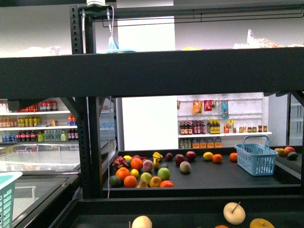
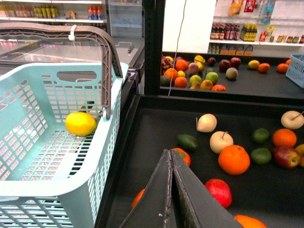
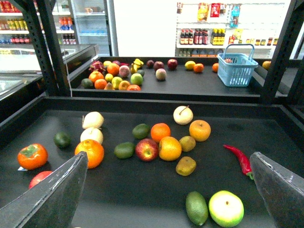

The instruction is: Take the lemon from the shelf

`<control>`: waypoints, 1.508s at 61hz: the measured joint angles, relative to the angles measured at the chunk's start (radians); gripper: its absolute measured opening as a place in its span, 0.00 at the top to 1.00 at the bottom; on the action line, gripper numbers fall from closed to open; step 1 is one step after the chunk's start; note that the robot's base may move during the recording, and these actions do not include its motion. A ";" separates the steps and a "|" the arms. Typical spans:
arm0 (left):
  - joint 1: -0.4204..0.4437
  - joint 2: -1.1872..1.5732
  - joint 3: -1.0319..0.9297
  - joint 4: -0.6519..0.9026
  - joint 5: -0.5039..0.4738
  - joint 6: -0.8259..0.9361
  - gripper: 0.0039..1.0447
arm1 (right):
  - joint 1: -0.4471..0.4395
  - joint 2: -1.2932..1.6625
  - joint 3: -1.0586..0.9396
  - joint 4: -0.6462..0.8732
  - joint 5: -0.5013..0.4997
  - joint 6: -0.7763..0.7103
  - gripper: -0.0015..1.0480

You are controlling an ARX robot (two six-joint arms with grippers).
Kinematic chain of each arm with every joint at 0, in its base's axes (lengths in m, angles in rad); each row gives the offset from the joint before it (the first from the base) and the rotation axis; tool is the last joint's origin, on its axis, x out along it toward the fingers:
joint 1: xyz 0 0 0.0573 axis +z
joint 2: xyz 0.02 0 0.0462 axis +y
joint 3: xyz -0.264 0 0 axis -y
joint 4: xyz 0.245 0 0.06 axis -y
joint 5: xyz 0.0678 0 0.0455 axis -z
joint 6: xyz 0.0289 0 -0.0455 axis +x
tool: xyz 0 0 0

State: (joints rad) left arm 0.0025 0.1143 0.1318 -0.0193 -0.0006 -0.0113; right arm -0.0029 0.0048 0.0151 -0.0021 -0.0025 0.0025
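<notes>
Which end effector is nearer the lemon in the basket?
Left. The left end effector, shut, hangs over the shelf beside the teal basket holding the lemon. The right end effector, open over the fruit, shows no teal basket.

A blue basket [image 1: 257, 160] stands at the right of the front view, with mixed fruit [image 1: 142, 172] piled left of centre. A red chili pepper [image 3: 240, 159] lies at the right of the right wrist view, beside a green-yellow apple [image 3: 226, 208] at lower right.
</notes>
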 joint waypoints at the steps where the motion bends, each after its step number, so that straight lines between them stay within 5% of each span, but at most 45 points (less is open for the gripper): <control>1: 0.000 -0.005 -0.002 0.000 0.000 0.000 0.98 | 0.000 0.000 0.000 0.000 0.000 0.000 0.02; 51: 0.000 -0.109 -0.118 0.015 0.001 0.000 0.97 | 0.000 0.000 0.000 0.000 0.000 0.000 0.02; 81: 0.000 -0.109 -0.118 0.015 0.001 0.002 0.06 | 0.000 0.000 0.000 0.000 -0.001 0.000 0.02; 92: 0.000 -0.109 -0.118 0.015 0.001 0.002 0.07 | 0.000 0.000 0.000 0.000 -0.001 0.000 0.02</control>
State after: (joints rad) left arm 0.0025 0.0055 0.0135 -0.0044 0.0002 -0.0090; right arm -0.0029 0.0048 0.0151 -0.0021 -0.0032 0.0025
